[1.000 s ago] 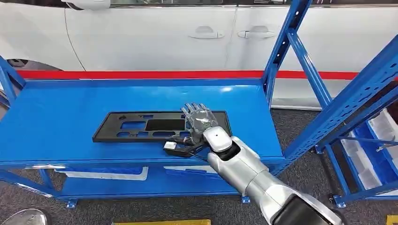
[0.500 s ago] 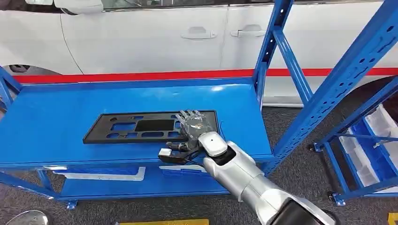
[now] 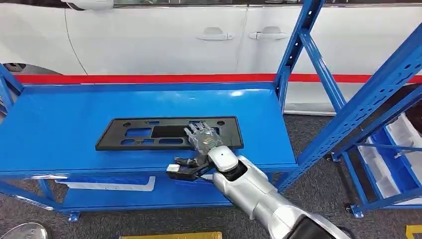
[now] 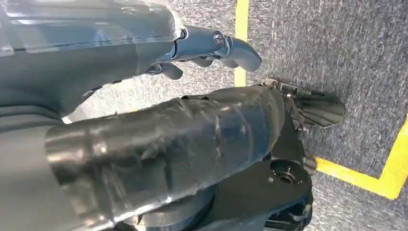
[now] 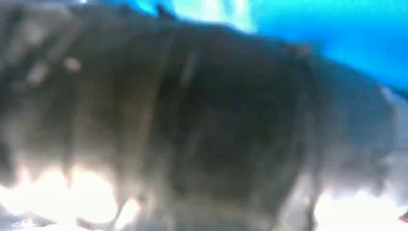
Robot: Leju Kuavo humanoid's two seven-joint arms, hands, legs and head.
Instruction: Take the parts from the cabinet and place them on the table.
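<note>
A long black plastic panel with several cut-outs lies flat on the blue shelf of the cabinet, near the middle. My right hand lies on the panel's right part, with its fingers stretched over the top face; the thumb is at the panel's near edge. The right wrist view is a dark blur against blue. My left hand hangs beside my body over the floor, fingers loosely apart and holding nothing.
Blue rack uprights rise right of the shelf, and a slanted blue beam crosses the far right. A white car stands behind the cabinet. A lower shelf lies beneath. Yellow tape marks the grey carpet.
The camera swayed left and back. My right hand has drawn back a little toward the panel's near edge. The panel stays where it was on the shelf.
</note>
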